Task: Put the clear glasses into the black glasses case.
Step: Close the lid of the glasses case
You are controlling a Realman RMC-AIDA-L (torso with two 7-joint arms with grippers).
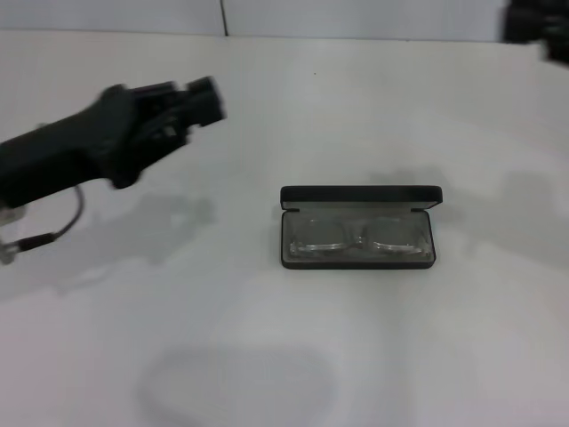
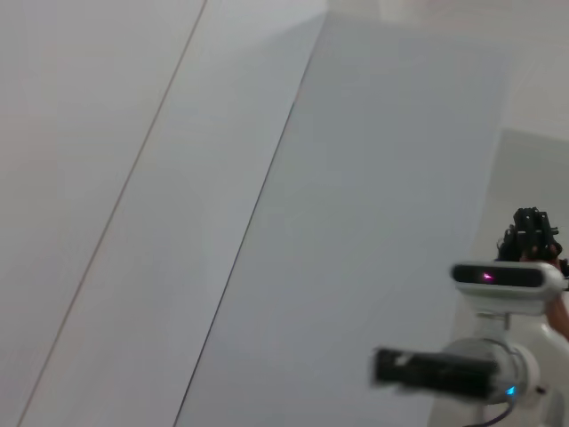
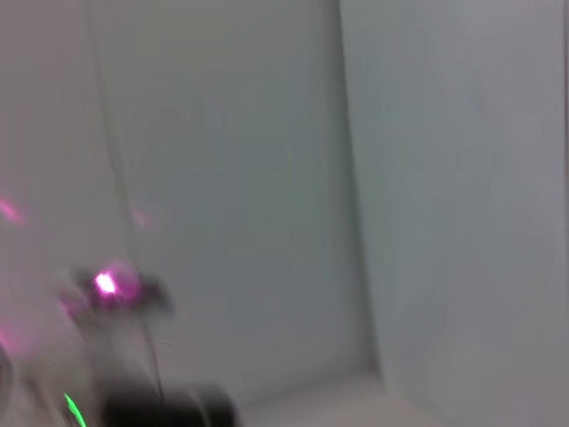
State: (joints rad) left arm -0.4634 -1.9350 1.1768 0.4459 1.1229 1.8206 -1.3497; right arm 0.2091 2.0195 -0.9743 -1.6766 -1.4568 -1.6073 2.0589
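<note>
Inside the open black glasses case (image 1: pixel 359 194) lie the clear glasses (image 1: pixel 358 237).

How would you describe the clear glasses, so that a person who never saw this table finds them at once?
Look at the white table, a little right of its middle, where the black case lies open. The clear glasses lie inside it on the grey lining. They are fully transparent, unlike the dark case around them.
</note>
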